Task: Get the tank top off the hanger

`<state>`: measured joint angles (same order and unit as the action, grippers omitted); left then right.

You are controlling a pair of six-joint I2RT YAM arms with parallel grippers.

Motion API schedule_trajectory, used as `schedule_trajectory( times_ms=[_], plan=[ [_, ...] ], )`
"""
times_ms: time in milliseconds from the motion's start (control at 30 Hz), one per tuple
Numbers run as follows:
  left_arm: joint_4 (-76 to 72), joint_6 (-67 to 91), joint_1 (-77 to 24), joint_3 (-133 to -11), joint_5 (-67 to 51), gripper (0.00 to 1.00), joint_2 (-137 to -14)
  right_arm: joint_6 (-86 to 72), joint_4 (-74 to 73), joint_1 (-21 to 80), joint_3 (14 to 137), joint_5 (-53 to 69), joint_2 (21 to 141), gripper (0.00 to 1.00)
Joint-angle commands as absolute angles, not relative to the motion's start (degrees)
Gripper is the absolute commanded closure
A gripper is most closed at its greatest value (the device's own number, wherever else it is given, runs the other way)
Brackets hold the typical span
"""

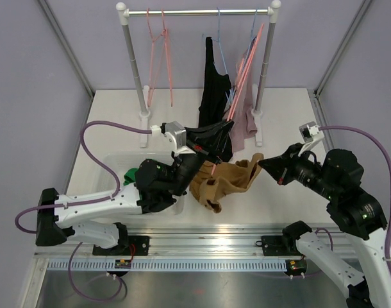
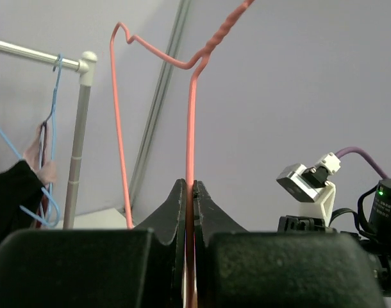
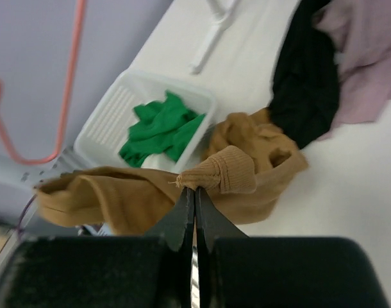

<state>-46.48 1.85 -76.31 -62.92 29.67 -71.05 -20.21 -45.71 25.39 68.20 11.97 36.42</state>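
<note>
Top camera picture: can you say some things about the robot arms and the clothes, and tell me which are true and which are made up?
1. The right gripper is shut on the tan-brown fabric tank top. True.
2. The left gripper is open and holds nothing. False: it is shut on the thin coral-pink wire hanger.
3. A crumpled green cloth lies in the clear plastic bin. True.
4. The black garment lies inside the bin. False: it hangs from the metal clothes rack, outside the bin.
</note>
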Motion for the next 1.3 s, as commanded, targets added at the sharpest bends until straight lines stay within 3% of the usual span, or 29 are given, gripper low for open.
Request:
schedule_trajectory(
  times_ms=[0,100,233,500,700,800,833,900,933,967,1100,1267],
  plan=[
    [-49.0,-1.1,-74.4,-61.2,19.5,1.0,-71.4,-21.8,-37.7,25.2,65.8,31.6,35.9,1.0],
    [-58.6,-3.2,-74.5,-56.3,21.1,1.0,-72.3,-23.3,-36.9,25.1,66.1,29.6,35.7,1.0],
    [-47.4,-0.4,-74.8,-58.6,29.1,1.0,-71.5,-19.3,-45.3,25.1,67.6,19.1,39.2,1.0],
    [-38.9,1.6,-84.0,-54.6,50.6,1.0,-64.7,-22.4,-41.2,25.2,59.1,23.7,42.2,1.0],
    [-22.5,13.9,-84.0,-51.3,62.8,1.0,-57.4,-24.1,-43.7,25.9,57.2,8.3,46.2,0.98],
    [-11.4,19.8,-80.8,-54.2,62.3,1.0,-56.0,-24.6,-40.7,27.2,54.1,11.3,47.2,0.78],
    [-6.0,24.5,-79.1,-54.7,59.0,1.0,-55.0,-24.9,-38.9,27.4,52.6,11.9,47.5,0.59],
    [-2.5,27.8,-74.5,-54.9,55.8,1.0,-54.2,-24.8,-37.7,28.3,51.5,14.1,48.2,0.47],
    [-0.7,28.6,-73.2,-55.0,53.6,1.0,-53.9,-24.9,-37.3,28.6,50.9,14.2,48.7,0.18],
    [-0.4,28.9,-72.0,-55.3,53.2,1.0,-53.8,-25.0,-37.2,28.7,50.7,13.3,48.9,0.11],
    [-2.5,26.6,-72.0,-56.3,48.9,1.0,-53.8,-24.2,-37.8,29.0,50.8,11.0,48.8,0.01],
    [-0.2,29.5,-72.1,-55.7,46.1,1.0,-53.4,-23.9,-38.6,28.9,51.7,8.4,49.8,0.0]
  ],
)
